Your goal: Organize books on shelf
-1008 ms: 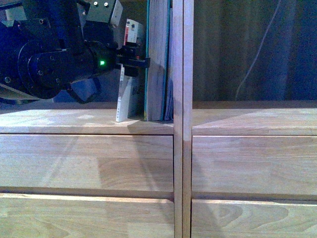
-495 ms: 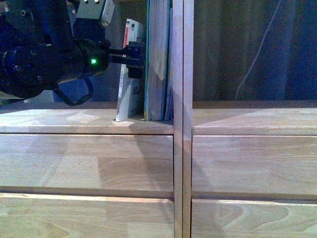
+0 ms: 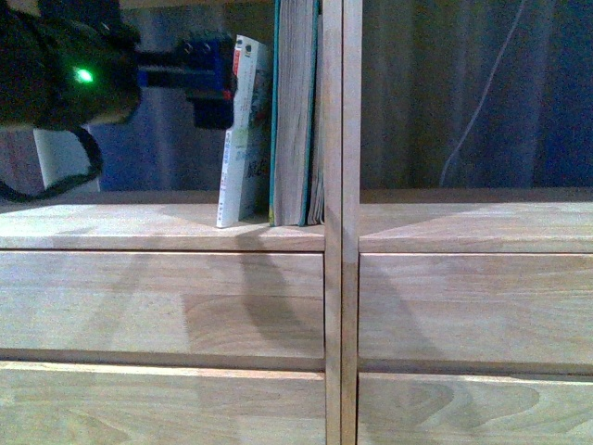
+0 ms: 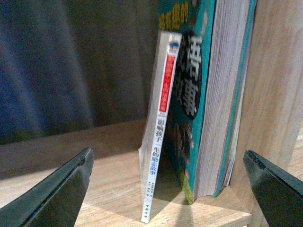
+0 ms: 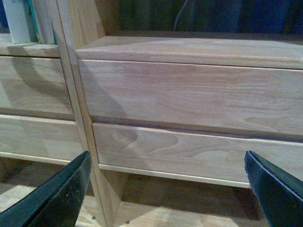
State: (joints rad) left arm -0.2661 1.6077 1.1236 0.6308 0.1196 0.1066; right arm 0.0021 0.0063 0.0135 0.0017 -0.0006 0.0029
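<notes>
On the front view, my left gripper [image 3: 211, 79] sits just off the cover of the thin white paperback [image 3: 245, 139], touching nothing as far as I can tell. The paperback leans with its top against the teal book [image 3: 295, 111], which stands upright hard against the divider of the shelf [image 3: 334, 278]. On the left wrist view, the fingers [image 4: 57, 194] are spread wide with nothing between them, both books dead ahead in the gap, and the paperback's foot is kicked out towards me from the teal book's base. Right wrist view: right gripper [image 5: 165, 189] also wide apart and empty, facing only drawer fronts [image 5: 189, 94], well away from the books. I'd call the placing done and the tidying in hand; next I'd back the left gripper away, leaving the paperback leaning as it is.
</notes>
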